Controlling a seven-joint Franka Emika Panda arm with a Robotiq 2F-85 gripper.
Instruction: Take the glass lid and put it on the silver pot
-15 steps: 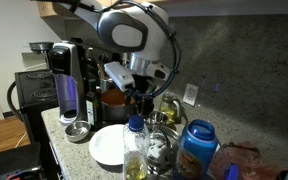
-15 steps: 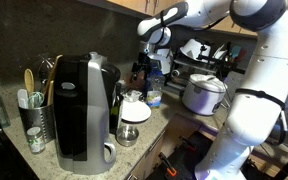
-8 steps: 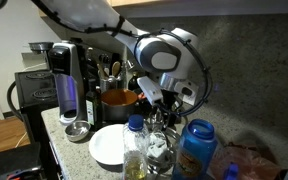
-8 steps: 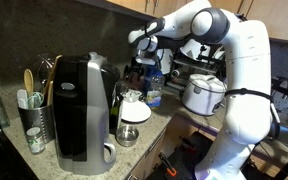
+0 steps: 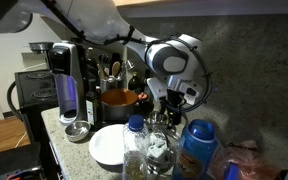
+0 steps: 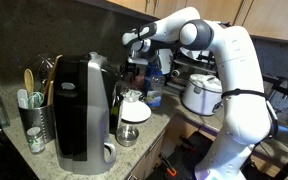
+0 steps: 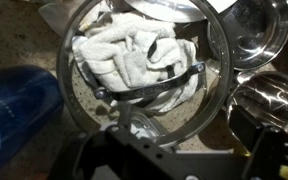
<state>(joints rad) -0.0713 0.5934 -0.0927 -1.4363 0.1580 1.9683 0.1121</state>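
Arm swung farther toward 3 o'clock since earlier, gripper (image 7: 154, 120) fingers open over the glass lid (image 7: 139, 75), well above the counter (image 5: 106, 128), silver pot (image 5: 117, 100) at 9 o'clock.

Silver pot (image 5: 120, 99) orange-brown inside, white bowl (image 5: 108, 145), blue bottle (image 7: 19, 103), white cloth (image 7: 134, 55)

Arm bent over, wrist angled down; gripper (image 5: 162, 103) open.
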